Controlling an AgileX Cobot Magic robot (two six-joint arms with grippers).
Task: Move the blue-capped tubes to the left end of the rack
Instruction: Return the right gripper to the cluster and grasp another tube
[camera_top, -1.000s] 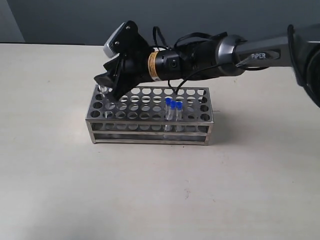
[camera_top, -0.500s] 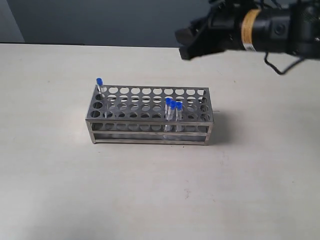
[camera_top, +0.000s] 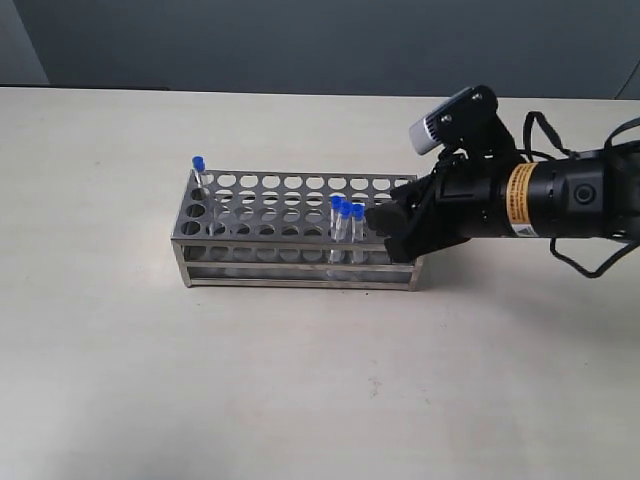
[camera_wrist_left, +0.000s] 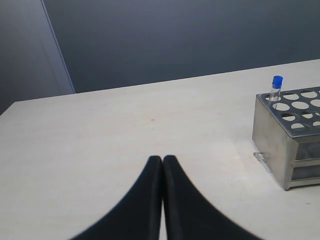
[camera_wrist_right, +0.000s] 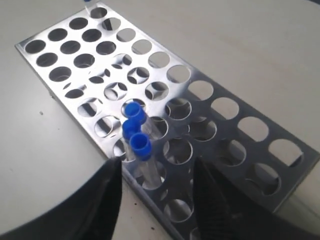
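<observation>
Right gripper (camera_wrist_right: 157, 161), curved fingers (camera_wrist_right: 100, 200) apart; blue-capped tubes (camera_wrist_right: 135, 127), perforated steel rack (camera_top: 290, 262)

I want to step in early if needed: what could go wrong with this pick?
The three tubes stand crowded together before the right gripper, jaws open, so closing may catch two or knock a neighbour askew. The gripper sits low beside the rack; a nudge could shift it and tip the left-end tube.

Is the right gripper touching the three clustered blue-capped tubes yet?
Apart. The right wrist view shows the open right gripper short of the blue-capped tubes, with rack showing between each finger and them.
</observation>
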